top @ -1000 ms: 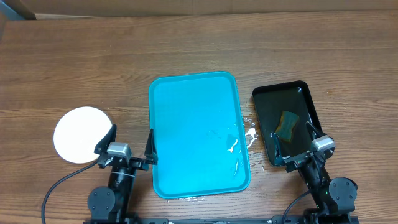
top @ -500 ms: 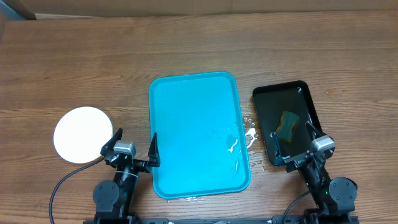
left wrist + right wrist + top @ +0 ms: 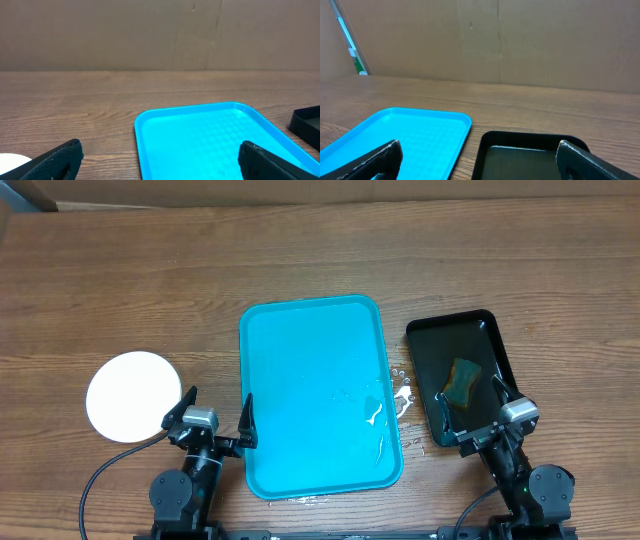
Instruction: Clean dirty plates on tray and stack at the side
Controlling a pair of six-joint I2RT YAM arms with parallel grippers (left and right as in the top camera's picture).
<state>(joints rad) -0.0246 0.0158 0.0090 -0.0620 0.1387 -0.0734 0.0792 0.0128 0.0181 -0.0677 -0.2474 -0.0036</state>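
The turquoise tray lies mid-table with only water droplets on it. To its left, on the wood, a white plate shows as one round disc; from above I cannot tell whether others lie under it. My left gripper hangs open between the plate and the tray's left rim, holding nothing. In the left wrist view the tray fills the lower right and a sliver of plate shows at the bottom left. My right gripper is open and empty over the near end of the black tray.
A glossy black tray right of the turquoise one holds a green-yellow sponge. Water drops lie on the table between the two trays. A cardboard wall backs the table's far side.
The left gripper moved down slightly, then stayed still. The right arm and every object kept their places.
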